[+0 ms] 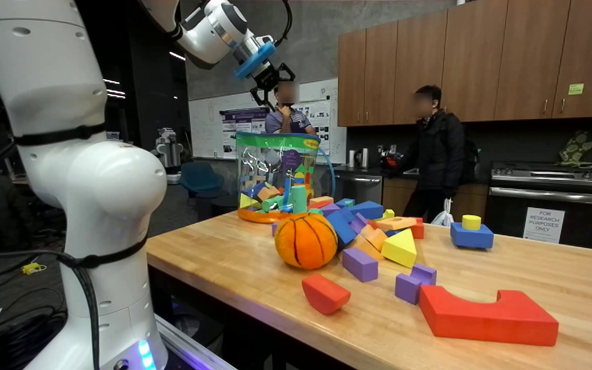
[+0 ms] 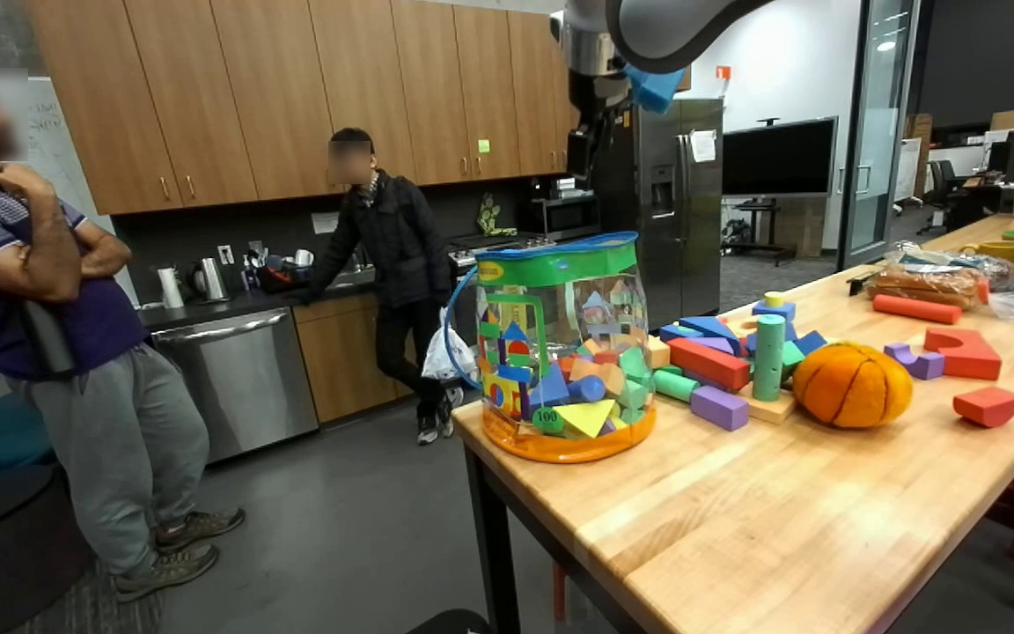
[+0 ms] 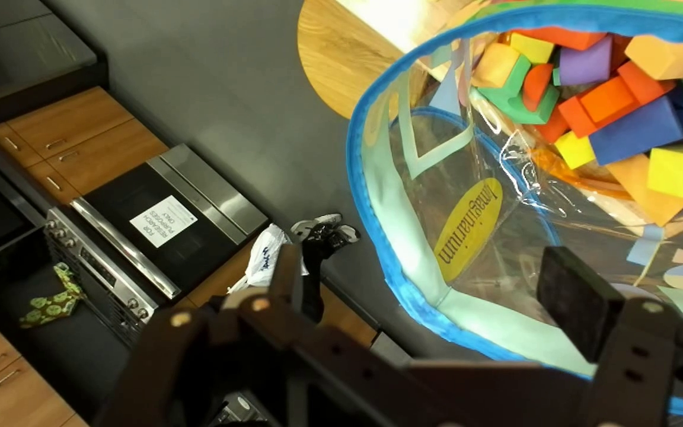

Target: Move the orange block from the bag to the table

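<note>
In an exterior view, left to right: one robot arm (image 1: 106,169); its end effector (image 1: 281,93), jaws spread apart, above one see-through bag (image 1: 255,143) standing upright, mouth up, on the desk (image 1: 224,236). At least three orange blocks (image 3: 666,57) lie inside; one has its long axis across the wrist view; which is the task's cannot be told. Rightward follow one orange ball (image 1: 306,241), one red half-round block (image 1: 326,294) and one red arch (image 1: 486,322), notch facing away.

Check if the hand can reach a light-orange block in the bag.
Probably not straight in: the open hand hangs above the open bag, block in sight, but the wrist view shows the rim between the fingers.
</note>
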`<state>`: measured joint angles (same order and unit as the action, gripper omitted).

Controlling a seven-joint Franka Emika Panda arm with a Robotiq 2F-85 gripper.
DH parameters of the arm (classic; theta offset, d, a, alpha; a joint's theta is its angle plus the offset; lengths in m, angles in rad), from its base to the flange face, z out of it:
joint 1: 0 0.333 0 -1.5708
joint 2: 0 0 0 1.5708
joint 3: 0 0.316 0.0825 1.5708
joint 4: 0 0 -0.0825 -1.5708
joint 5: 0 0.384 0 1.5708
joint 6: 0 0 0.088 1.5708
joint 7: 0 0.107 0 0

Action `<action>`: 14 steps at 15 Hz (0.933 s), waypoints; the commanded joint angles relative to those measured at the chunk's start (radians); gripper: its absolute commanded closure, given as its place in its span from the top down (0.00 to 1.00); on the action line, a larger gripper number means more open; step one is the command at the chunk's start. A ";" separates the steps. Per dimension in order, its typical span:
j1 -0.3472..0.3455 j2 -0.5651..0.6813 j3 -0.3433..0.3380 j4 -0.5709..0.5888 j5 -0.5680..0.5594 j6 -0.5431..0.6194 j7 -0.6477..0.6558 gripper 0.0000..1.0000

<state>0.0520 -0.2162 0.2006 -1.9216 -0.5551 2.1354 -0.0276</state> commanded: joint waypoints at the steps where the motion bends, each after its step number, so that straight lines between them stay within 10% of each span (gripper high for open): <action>1: 0.015 0.021 -0.007 0.026 -0.015 -0.019 -0.009 1.00; 14: 0.078 0.373 -0.007 0.448 -0.042 -0.154 -0.184 1.00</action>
<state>0.0900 0.0540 0.2038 -1.5860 -0.6214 2.0468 -0.1425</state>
